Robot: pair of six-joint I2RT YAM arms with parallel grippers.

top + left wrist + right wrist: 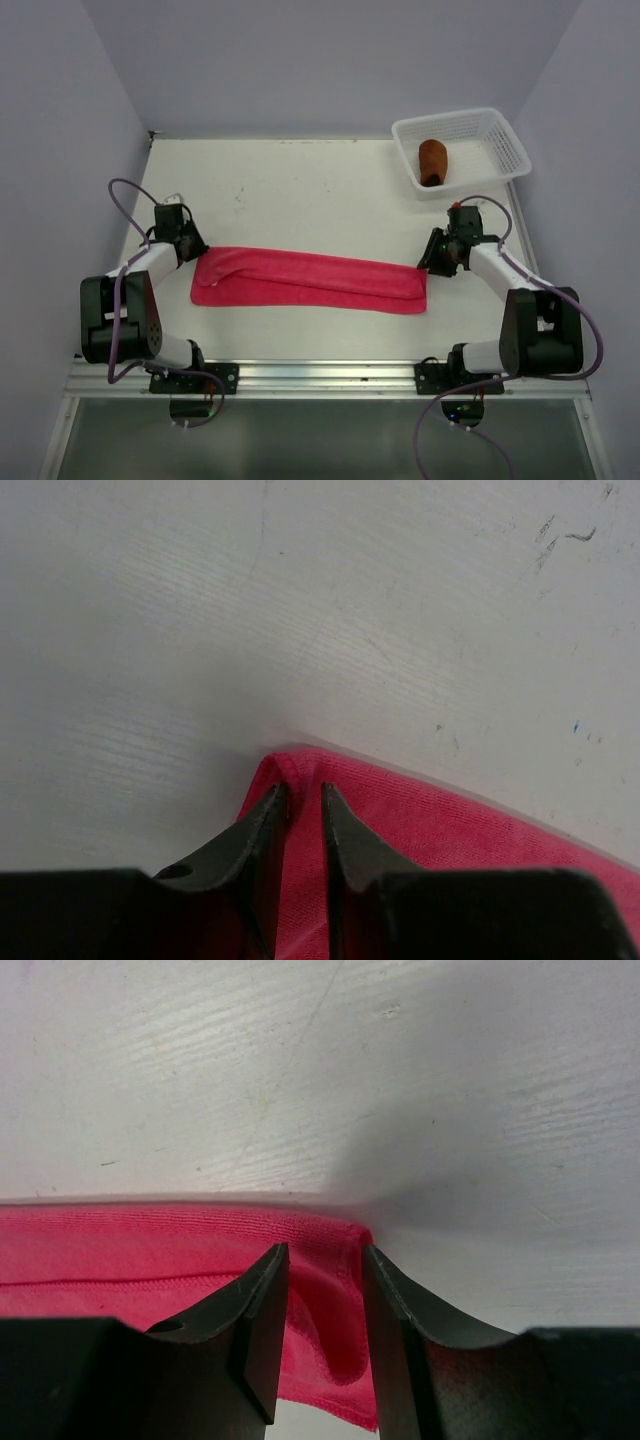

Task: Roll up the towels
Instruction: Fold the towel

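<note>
Two towels: pink towel (310, 281) and brown towel (432, 162), well apart.
pink towel, place: flat on the table (300, 190), a long strip folded lengthwise. It runs left to right across the near-middle, spanning from one arm to the other. Not rolled.
pink towel, left end: a bit bunched, with a raised ridge. The far corner is drawn up to a point at the fingertips.
pink towel, right end: squared off. The doubled hem shows in the right wrist view.
brown towel, place: rolled into a short bundle, lying inside the basket (500, 135) toward its left side.
basket: white mesh, at the far right corner of the table, apart from both arms.
left gripper (305, 788): low at the far left corner of the pink towel. The jaws are nearly together with a thin ridge of pink cloth between them, not yet clenched on the pink towel.
right gripper (322, 1250): low at the far right corner. The jaws are moderately apart and a thick fold of hem fills the gap, with the fingers still closing, so it is not yet grasping the pink towel.
</note>
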